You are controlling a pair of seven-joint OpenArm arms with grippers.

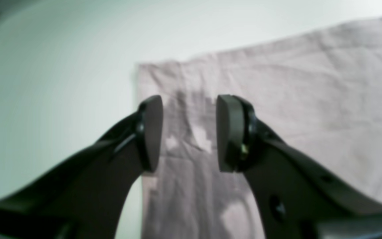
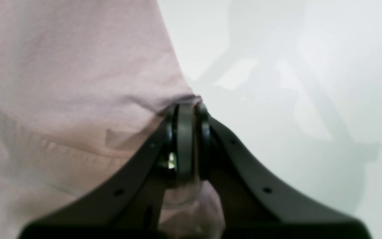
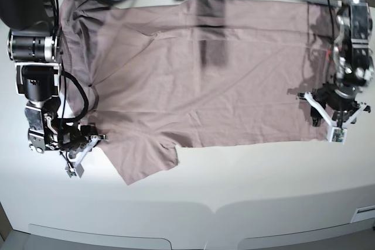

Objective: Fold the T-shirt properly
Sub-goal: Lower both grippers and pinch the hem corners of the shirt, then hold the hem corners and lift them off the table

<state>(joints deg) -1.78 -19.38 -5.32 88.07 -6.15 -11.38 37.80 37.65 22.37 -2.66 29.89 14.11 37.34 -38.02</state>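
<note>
The T-shirt point(image 3: 199, 68) lies spread flat on the table point(image 3: 234, 191), collar end on my right arm's side, hem on my left's. My right gripper point(image 2: 189, 108) is pressed shut on a fold of cloth at the shirt's near edge by the sleeve. My left gripper point(image 1: 189, 132) hovers with its fingers point(image 1: 153, 132) spread over the hem corner, pinching nothing yet. So I judge this the grasping step before the first fold. Next, I should lower the left, close on that corner, then lift both edges together and evenly.
</note>
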